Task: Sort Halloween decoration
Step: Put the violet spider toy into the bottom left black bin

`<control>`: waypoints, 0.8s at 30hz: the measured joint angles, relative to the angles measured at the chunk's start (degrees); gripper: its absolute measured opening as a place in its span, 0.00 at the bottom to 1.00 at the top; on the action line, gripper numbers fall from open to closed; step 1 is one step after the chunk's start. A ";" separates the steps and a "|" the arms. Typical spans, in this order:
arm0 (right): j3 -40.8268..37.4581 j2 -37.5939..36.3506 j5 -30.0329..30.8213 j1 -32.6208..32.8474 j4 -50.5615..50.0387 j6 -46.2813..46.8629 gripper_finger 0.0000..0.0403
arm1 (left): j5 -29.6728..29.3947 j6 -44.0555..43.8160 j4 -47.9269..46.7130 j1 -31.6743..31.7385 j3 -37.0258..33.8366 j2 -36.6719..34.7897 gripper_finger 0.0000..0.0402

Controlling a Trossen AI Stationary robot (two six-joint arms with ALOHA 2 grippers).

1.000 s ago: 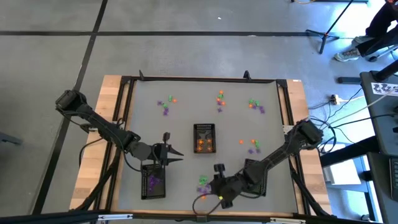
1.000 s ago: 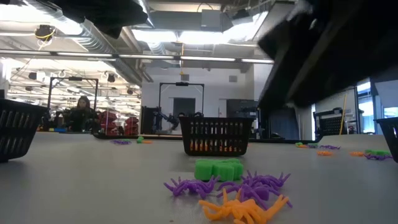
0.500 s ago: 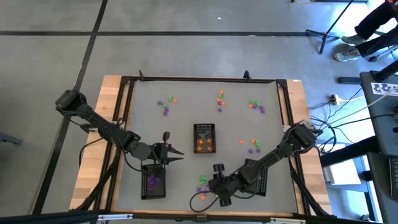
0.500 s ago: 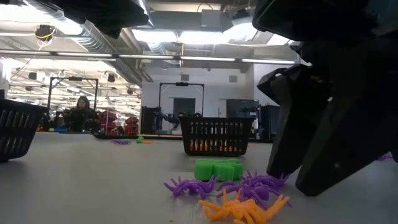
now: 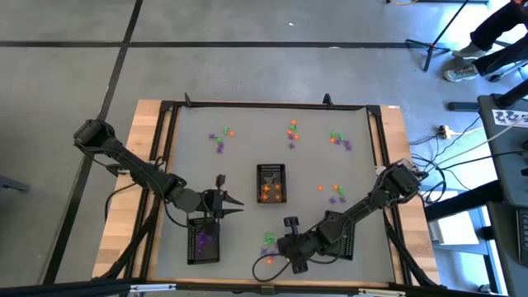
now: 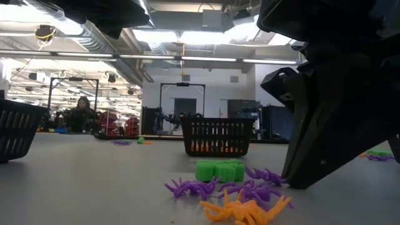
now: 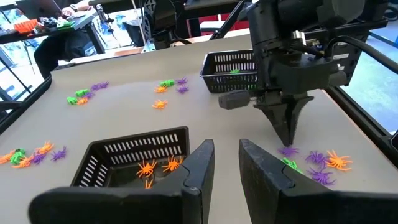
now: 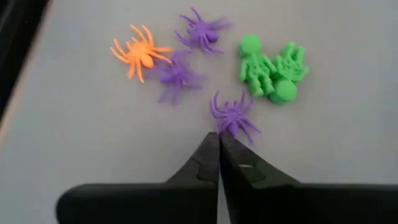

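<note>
From above, the right gripper [image 5: 279,255] reaches down at the near edge of the table [image 5: 247,148], beside a small cluster of Halloween decoration [image 5: 270,240]. The left gripper [image 5: 233,204] hangs over the left side, just above the left tray [image 5: 203,240], which holds purple pieces. The middle tray [image 5: 271,182] holds orange ones, and a third tray [image 5: 344,237] lies under the right arm. More trinkets are scattered across the far half of the table.

At table height, the right gripper [image 6: 294,181] stands with its tip on the surface, beside purple spiders [image 6: 250,185], an orange spider [image 6: 245,210] and a green piece [image 6: 219,169]. The middle tray [image 6: 217,137] sits behind them. A person [image 6: 80,114] sits in the room beyond.

The left wrist view shows that arm's fingers [image 7: 196,168] parted with nothing between them, beside the tray of orange spiders [image 7: 134,155]; farther off, the right gripper [image 7: 286,134] points down at the cluster.

The right wrist view shows its own fingers [image 8: 208,155] pressed together, the tip touching a leg of a purple spider [image 8: 234,116]; whether the leg is pinched cannot be told. Green skeletons [image 8: 272,70] lie just beside it.
</note>
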 joint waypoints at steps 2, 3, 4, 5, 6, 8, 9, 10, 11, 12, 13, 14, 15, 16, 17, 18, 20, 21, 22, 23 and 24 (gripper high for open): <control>-0.15 -0.89 1.05 0.04 -2.06 0.00 0.02 | 0.00 0.00 0.00 0.00 0.00 0.00 0.17; -0.21 -1.35 1.57 0.02 -2.67 -0.01 0.02 | 0.00 0.00 0.00 0.00 0.00 0.00 0.17; -0.22 -1.94 2.01 -0.02 -3.14 0.00 0.01 | 0.00 0.00 -0.02 0.02 0.00 0.00 0.17; -0.22 -2.71 2.67 -0.02 -3.62 -0.01 0.01 | 0.00 0.00 0.01 0.02 0.00 0.00 0.17; -0.22 -3.61 3.72 -0.02 -4.12 -0.01 0.01 | 0.00 0.00 -0.01 0.07 0.00 0.00 0.17; -0.22 -5.57 6.18 -0.02 -4.89 -0.20 0.01 | -0.03 0.00 0.00 0.11 0.00 0.00 0.17; -0.22 -6.19 7.44 -0.02 -5.21 -0.70 0.01 | -0.04 0.02 -0.02 0.11 0.00 0.00 0.17; -0.22 -6.80 8.55 -0.02 -5.27 -1.23 0.00 | -0.04 0.06 0.00 0.11 0.00 0.00 0.17; -0.22 -7.34 10.17 -0.02 -5.19 -1.92 0.00 | -0.04 0.30 -0.02 0.11 0.00 0.00 0.17; -0.22 -7.89 11.80 -0.02 -4.86 -2.70 0.00 | -0.04 0.43 -0.04 0.11 0.00 0.00 0.17; -0.22 -8.55 13.19 -0.02 -4.11 -3.44 0.01 | -0.02 0.45 -0.05 0.11 0.00 0.00 0.17; -0.22 -9.25 14.57 -0.07 -3.10 -4.51 0.00 | 0.00 0.48 -0.16 0.11 0.00 0.00 0.17; -0.21 -9.84 15.64 -0.29 -2.01 -5.75 0.00 | 0.27 0.90 -0.23 0.11 0.00 0.00 0.17; -0.20 -10.27 16.51 -0.49 -0.79 -6.83 0.00 | 0.71 2.15 -0.21 0.11 0.00 0.00 0.17; -0.20 -10.53 16.99 -0.89 0.51 -7.62 0.00 | 1.09 3.77 -0.24 0.11 0.00 0.01 0.17; -0.20 -10.60 17.01 -1.33 2.16 -8.86 0.00 | 1.55 5.40 -0.12 0.11 0.00 0.27 0.17; -0.21 -10.86 16.56 -2.41 5.24 -10.93 0.00 | 2.12 8.77 -0.17 -0.21 0.02 1.04 0.17; -0.22 -11.05 15.59 -3.06 6.84 -11.80 0.00 | 2.12 10.48 -0.22 -0.53 0.02 1.62 0.17; -0.20 -11.17 14.35 -3.78 8.41 -12.23 0.00 | 2.14 12.34 -0.03 -0.76 0.02 2.29 0.17; -0.20 -11.22 12.83 -4.60 9.66 -12.80 0.00 | 2.14 14.48 0.15 -1.00 0.02 2.99 0.17; -0.20 -11.22 11.08 -5.38 10.84 -13.10 0.00 | 2.09 16.45 0.22 -1.24 0.02 3.71 0.17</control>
